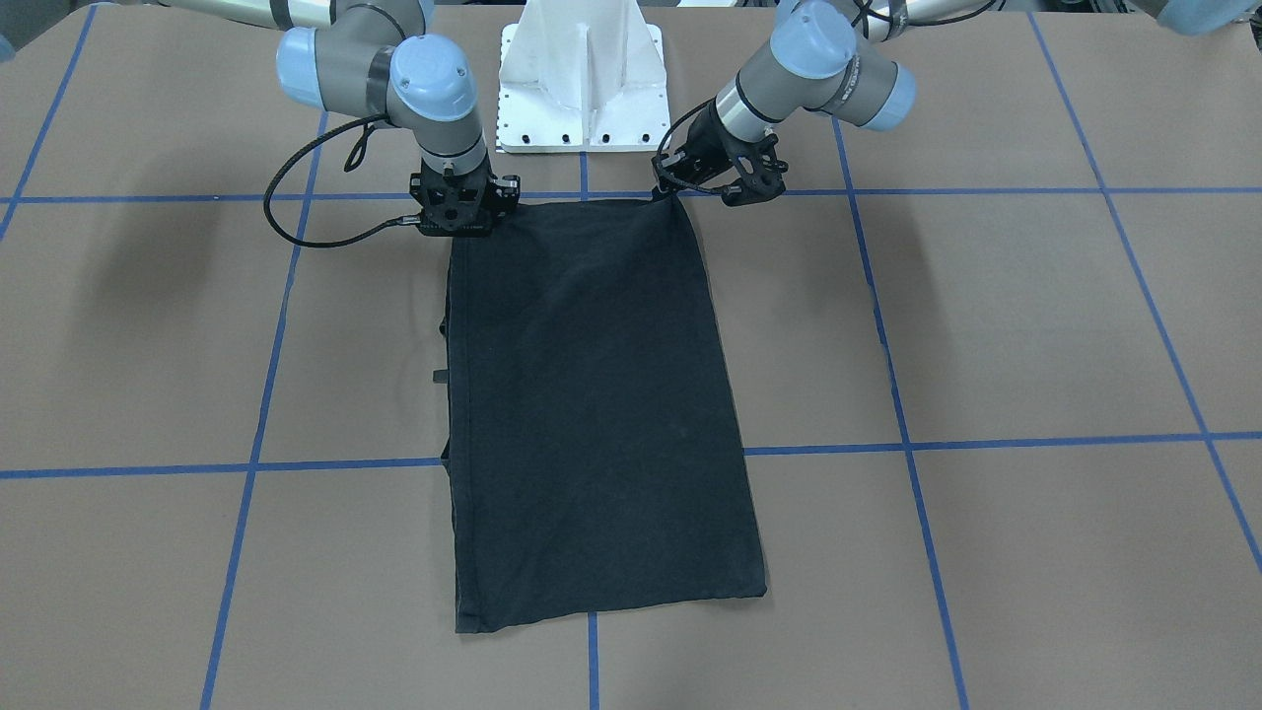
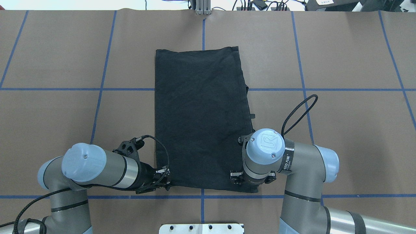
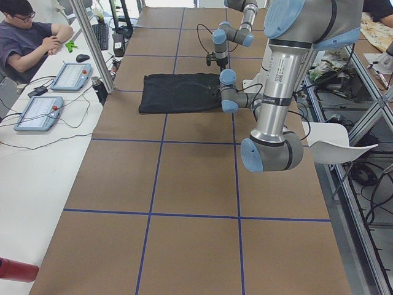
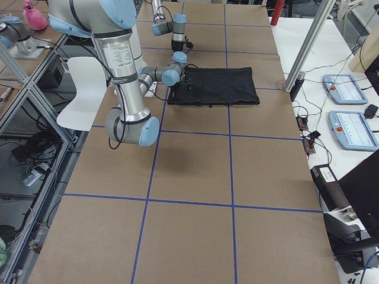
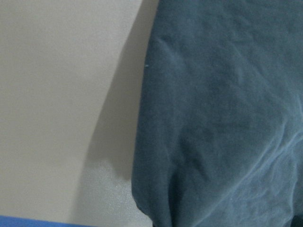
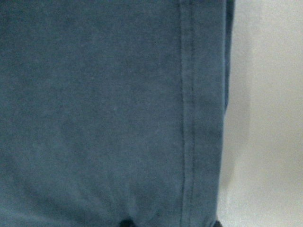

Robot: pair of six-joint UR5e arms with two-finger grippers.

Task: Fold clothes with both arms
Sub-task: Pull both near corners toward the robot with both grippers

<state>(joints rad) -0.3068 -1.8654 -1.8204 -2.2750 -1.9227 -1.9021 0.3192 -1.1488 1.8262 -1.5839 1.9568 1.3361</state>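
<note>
There it is on the overhead view: a stylised "UR" mark, pale on the light blue joint cap [image 2: 265, 143] at the right arm [image 2: 302, 169] wrist, facing straight up at the camera. Just beside it, a black band [image 2: 288, 156] wraps the grey link and carries white lettering; "EED" reads, followed by characters too small to make out. Over to the side cameras: the left arm [image 3: 277, 92] shows a patch of fine dark print [image 3: 277, 69] on its upright silver tube, unreadable at this size, and the right arm's tube has a similar patch [image 4: 121, 56], also illegible.
</note>
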